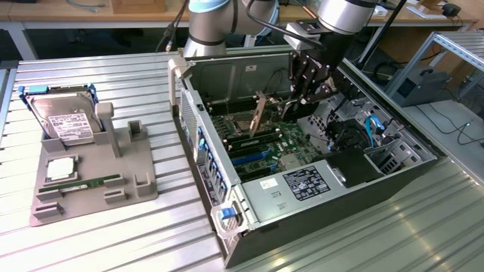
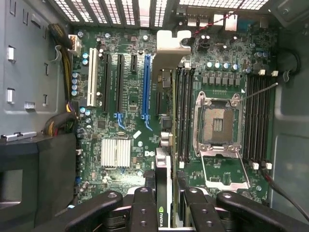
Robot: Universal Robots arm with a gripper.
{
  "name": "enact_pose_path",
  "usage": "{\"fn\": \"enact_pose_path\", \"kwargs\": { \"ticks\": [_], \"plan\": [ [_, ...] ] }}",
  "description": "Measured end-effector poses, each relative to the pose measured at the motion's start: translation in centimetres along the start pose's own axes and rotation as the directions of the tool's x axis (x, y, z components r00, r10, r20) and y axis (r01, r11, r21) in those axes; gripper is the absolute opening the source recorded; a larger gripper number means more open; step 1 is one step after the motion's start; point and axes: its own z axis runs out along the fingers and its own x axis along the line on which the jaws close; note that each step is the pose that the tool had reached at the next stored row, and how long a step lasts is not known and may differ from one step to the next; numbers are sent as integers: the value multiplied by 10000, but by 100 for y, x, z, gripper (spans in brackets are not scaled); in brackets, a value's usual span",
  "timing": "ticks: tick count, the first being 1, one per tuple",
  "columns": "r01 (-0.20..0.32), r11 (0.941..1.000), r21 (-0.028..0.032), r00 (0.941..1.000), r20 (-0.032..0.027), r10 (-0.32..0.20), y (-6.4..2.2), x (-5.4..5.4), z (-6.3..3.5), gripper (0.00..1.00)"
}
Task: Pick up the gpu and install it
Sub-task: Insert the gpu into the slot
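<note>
The gpu (image 2: 163, 96) is seen edge-on in the wrist view, a thin card with a silver bracket (image 2: 170, 46) at its far end. My gripper (image 2: 164, 195) is shut on it, one black finger (image 2: 144, 208) on each side of the card. The card hangs over the green motherboard (image 2: 120, 125), between the blue slot (image 2: 146, 87) and the memory slots (image 2: 183, 111). Whether it touches a slot I cannot tell. In the exterior view the gripper (image 1: 309, 99) reaches down into the open computer case (image 1: 226, 226), with the gpu (image 1: 261, 116) standing on edge above the board.
A grey stand (image 1: 128, 181) on the exterior view's left holds a silver hard drive (image 1: 67, 120), a small chip (image 1: 60, 169) and a green memory stick (image 1: 85, 184). Inside the case are the processor socket (image 2: 217, 123), a heat sink (image 2: 116, 152), cables (image 2: 60, 125) and the power supply (image 1: 302, 184).
</note>
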Motion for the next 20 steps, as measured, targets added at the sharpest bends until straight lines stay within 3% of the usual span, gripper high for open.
{"fn": "enact_pose_path", "kwargs": {
  "ticks": [20],
  "plan": [
    [-99,10000,2,10000,5,99,130,27,113,27]
  ]
}}
